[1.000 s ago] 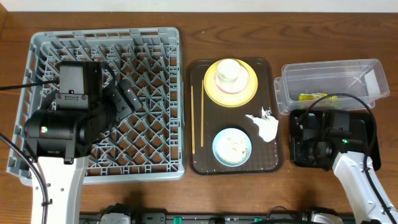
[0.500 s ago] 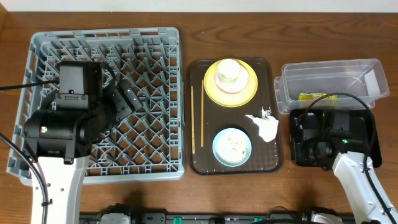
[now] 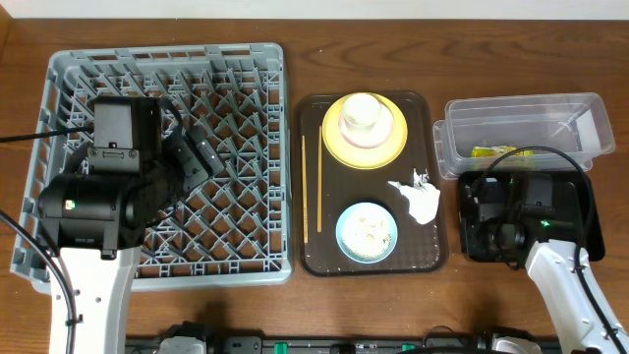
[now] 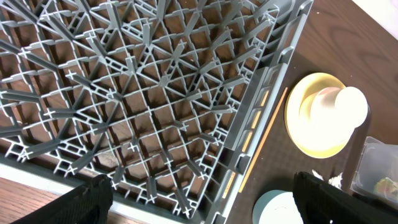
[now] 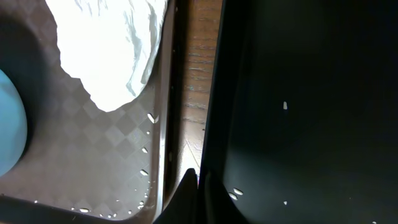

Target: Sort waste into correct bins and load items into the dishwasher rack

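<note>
1. Two pincers. My left gripper [image 4: 208, 198] is spread wide above the dishwasher rack [image 3: 265, 59], with open room under it.
2. My right gripper [image 5: 198, 185] has its tips pressed together, pinching the left rim of the black tray [image 5: 298, 93].
3. Tight to its left: a narrow strip of table, then the brown serving tray [image 5: 112, 143] edge, with the napkin [image 5: 112, 50] just inside.
4. Rice scraps [image 5: 285, 106] lie in the black tray and on the serving tray. The wrapper [image 3: 488, 152] is in the clear tub [image 3: 521, 123], on the far side.
5. Yellow plate [image 3: 393, 147], bowl [image 3: 367, 232] and chopsticks [image 3: 318, 177] sit on the serving tray.
</note>
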Motion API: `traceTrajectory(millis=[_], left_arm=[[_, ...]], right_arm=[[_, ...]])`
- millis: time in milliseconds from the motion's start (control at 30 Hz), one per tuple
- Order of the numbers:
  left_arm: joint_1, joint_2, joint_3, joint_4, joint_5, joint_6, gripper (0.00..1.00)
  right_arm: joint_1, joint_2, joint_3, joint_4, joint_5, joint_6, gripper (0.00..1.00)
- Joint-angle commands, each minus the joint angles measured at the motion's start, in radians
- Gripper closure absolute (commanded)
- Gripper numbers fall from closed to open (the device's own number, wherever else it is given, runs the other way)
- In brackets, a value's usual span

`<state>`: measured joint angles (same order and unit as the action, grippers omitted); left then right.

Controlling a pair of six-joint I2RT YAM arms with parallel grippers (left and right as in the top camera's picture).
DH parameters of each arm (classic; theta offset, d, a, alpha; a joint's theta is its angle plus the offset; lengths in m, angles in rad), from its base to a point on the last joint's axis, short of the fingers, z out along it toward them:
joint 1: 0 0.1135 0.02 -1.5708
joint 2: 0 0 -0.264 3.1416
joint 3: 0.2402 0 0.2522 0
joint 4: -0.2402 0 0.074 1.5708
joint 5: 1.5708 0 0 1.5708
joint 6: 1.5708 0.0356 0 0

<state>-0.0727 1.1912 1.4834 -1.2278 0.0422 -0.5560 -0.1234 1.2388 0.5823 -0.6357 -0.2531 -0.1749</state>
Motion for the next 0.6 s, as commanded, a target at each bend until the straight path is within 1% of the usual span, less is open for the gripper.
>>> traceTrajectory(millis=[0,33,67,167,333,433,467,500,567], left_arm=[[0.004,-0.002,0.005,-0.001,-0.009,0.006,0.06],[0.004,-0.002,0.005,-0.002,-0.009,0.006,0.06],[0.004,-0.002,0.005,-0.002,-0.009,0.006,0.06],[0.004,-0.002,0.005,-0.001,-0.009,0.006,0.06],[0.004,-0.002,0.005,-0.002,-0.009,0.006,0.06],[0.004,-0.002,0.005,-0.002,-0.009,0.006,0.06],[0.004,-0.002,0.005,-0.002,-0.009,0.006,0.06],[0.004,-0.002,0.005,-0.002,-0.009,0.006,0.06],[0.004,-0.002,0.005,-0.001,-0.009,0.006,0.06]], right_arm=[[0.007,0.003,-0.005,-0.002,0.047,-0.024,0.71],[0.006,0.003,-0.003,-0.003,0.047,-0.024,0.54],[0.006,0.003,0.000,-0.004,0.047,-0.023,0.52],[0.007,-0.005,0.019,-0.027,0.046,-0.006,0.50],[0.007,-0.040,0.069,-0.080,0.045,0.045,0.40],[0.007,-0.071,0.108,-0.102,0.035,0.048,0.35],[0.007,-0.082,0.127,-0.112,0.033,0.055,0.27],[0.007,-0.090,0.141,-0.118,0.029,0.061,0.23],[0.007,-0.108,0.169,-0.126,-0.011,0.066,0.11]])
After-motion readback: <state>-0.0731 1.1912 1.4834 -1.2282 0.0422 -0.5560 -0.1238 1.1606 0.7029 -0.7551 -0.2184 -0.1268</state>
